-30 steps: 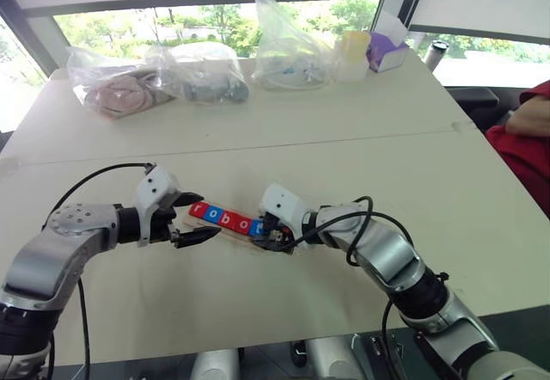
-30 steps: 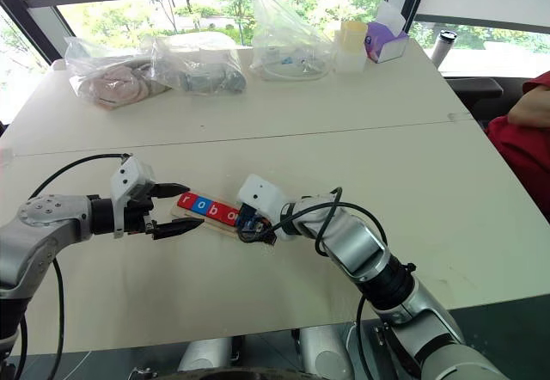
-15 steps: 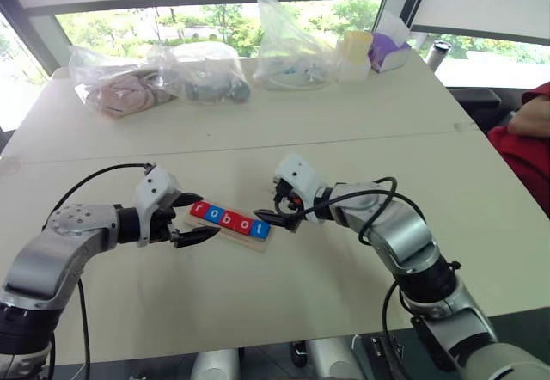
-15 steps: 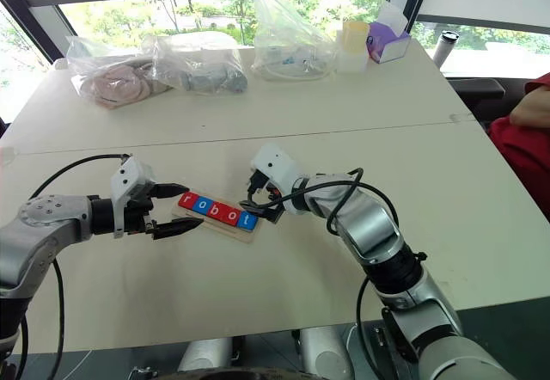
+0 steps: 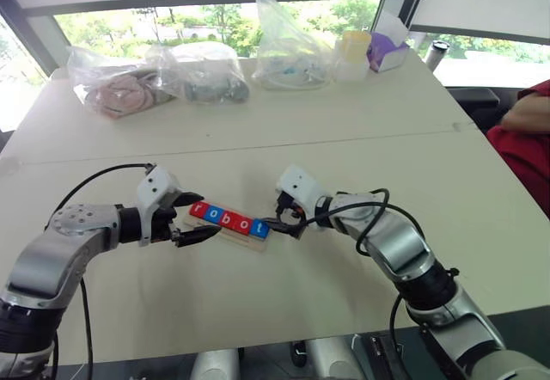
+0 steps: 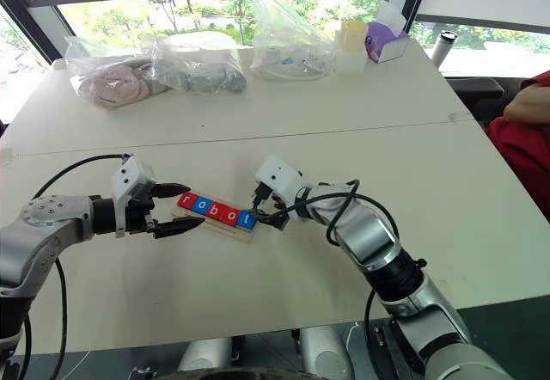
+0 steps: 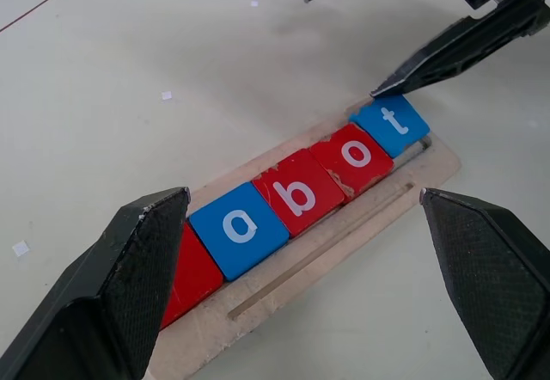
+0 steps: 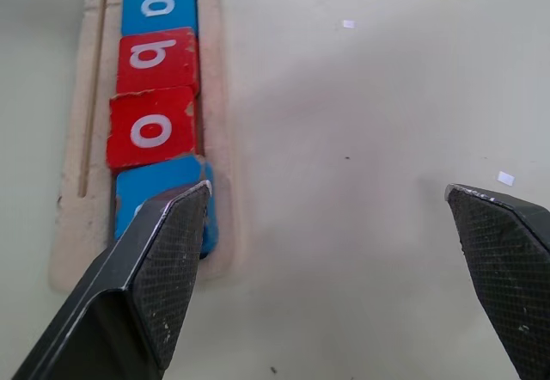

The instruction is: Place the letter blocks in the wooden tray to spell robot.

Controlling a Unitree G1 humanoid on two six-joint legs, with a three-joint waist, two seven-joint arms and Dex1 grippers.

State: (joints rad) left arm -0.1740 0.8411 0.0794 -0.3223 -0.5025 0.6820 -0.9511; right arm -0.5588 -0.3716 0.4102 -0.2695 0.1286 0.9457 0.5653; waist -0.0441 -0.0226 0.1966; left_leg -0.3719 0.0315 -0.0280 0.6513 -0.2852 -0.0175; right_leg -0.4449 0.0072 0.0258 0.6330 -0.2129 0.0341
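Note:
The wooden tray (image 5: 234,236) lies at the table's near middle. In it sit several letter blocks in a row: red r (image 5: 198,211), blue o (image 5: 213,215), red b (image 7: 298,198), red o (image 7: 354,154) and blue t (image 7: 393,122). My left gripper (image 5: 208,216) is open, with one finger on each side of the tray's r end. My right gripper (image 5: 277,211) is open just past the t end. One of its fingertips (image 7: 378,94) is at the far corner of the blue t block. Neither gripper holds anything.
Clear plastic bags (image 5: 198,72) with soft items line the table's far side, beside a yellow-lidded container (image 5: 352,53) and a purple tissue box (image 5: 387,52). A person in a red sleeve (image 5: 524,139) sits at the right edge. A seam crosses the tabletop behind the tray.
My right gripper has pulled back off the tray's t end, which is now uncovered, and stands just beside it. The left gripper and the blocks have stayed put.

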